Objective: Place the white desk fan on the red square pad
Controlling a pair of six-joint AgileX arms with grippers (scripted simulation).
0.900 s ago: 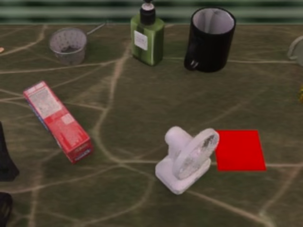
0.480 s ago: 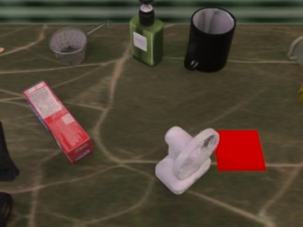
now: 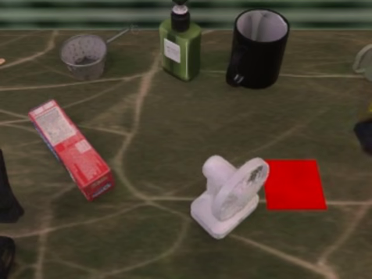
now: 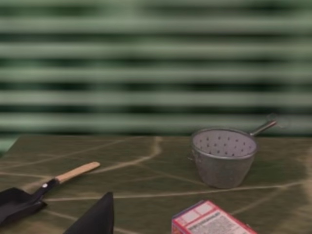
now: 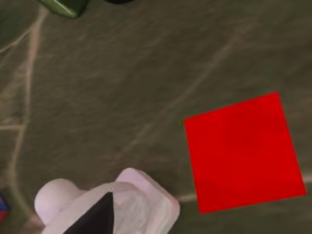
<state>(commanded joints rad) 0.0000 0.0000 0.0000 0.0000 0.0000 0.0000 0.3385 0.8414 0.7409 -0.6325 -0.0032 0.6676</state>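
**Right arm appears at the table's right edge; fan not yet on the pad**

Since the frame half a second ago, a dark shape has come into the top view at the right edge of the table: our right gripper (image 3: 364,135), cut off by the frame so that only a rounded black part shows. We cannot tell whether its fingers are spread or pressed together. In the right wrist view only one dark pointed fingertip (image 5: 95,217) shows, in front of the fan.

Nothing else has shifted. The white desk fan (image 3: 228,195) stands upright on the table, towards the near edge and right of the middle, its round grille facing the red square pad (image 3: 294,184). From above, the grille overlaps the pad's left edge, but the fan's base sits on bare table just beside the pad. The right wrist view cuts off most of the fan.

Our left gripper (image 3: 6,200) sits at the table's left edge, mostly out of frame; its own camera shows only one dark fingertip (image 4: 95,217), so we cannot tell how its fingers are set.

Along the far edge stand a metal strainer (image 3: 84,55), a green bottle (image 3: 181,45) with its cap partly cut off, and a black mug (image 3: 259,47). A red carton (image 3: 70,148) lies flat near the left edge. The left wrist view also shows a black scoop (image 4: 22,201) with a wooden handle, partly cut off.
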